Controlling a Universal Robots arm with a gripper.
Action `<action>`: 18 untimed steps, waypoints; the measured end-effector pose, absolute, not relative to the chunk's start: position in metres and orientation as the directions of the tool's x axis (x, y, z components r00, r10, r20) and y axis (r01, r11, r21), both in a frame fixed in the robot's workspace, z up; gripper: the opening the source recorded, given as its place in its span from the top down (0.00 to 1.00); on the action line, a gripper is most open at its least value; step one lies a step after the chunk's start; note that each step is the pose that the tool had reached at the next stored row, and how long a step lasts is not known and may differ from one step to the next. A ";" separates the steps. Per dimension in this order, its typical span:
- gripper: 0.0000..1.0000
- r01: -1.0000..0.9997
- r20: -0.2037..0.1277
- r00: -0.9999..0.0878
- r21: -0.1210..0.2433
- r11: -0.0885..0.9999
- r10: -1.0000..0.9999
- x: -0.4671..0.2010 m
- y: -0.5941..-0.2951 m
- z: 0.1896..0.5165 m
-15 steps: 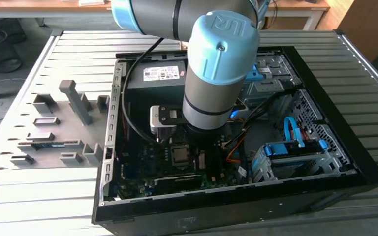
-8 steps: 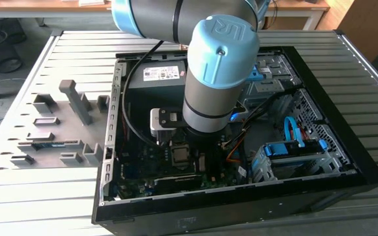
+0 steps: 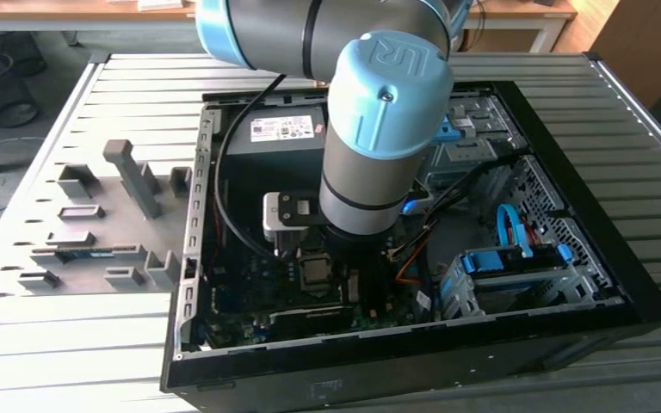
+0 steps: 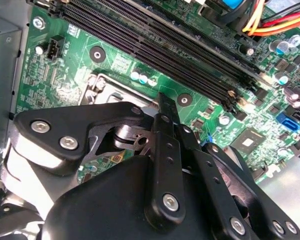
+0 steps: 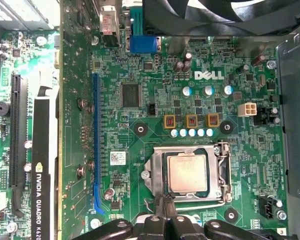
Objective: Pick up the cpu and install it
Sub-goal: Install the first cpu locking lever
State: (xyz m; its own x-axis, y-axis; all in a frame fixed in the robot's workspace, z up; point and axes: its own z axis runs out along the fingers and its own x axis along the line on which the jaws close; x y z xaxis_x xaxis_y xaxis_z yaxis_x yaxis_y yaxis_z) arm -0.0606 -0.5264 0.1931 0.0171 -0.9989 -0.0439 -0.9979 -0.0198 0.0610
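cpu [image 5: 187, 172] lies flat inside the socket frame [image 5: 223, 175] at the lower centre of the first wrist view, so it looks seated already, its metal top bare. gripper [image 5: 165, 207] hangs just beside the frame's near edge with its jaws drawn together on nothing. in the exterior view the arm [image 3: 382, 129] stands upright over the open computer case [image 3: 606, 284] on the slatted worktop [image 3: 135, 103], probably to keep its approach to the motherboard [image 5: 155, 85] vertical.

The silver-topped square cpu [image 5: 187, 172] lies uncovered within the open metal socket frame [image 5: 225, 172], free above. Crowding it are the black gripper [image 5: 166, 206] at one edge, the long black memory slots [image 4: 155, 40] beyond, a dark graphics card [image 5: 44, 165] further off, and the black fan [image 5: 225, 15].
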 end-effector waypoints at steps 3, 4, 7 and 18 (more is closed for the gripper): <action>0.90 -0.998 -0.044 0.017 0.061 -0.020 -0.999 -0.059 -0.526 0.191; 0.90 -0.998 -0.044 0.017 0.061 -0.020 -0.999 -0.059 -0.526 0.191; 0.90 -0.998 -0.043 0.017 0.061 -0.020 -0.999 -0.057 -0.526 0.189; 0.90 -0.998 -0.050 0.017 0.054 -0.020 -0.999 -0.055 -0.526 0.192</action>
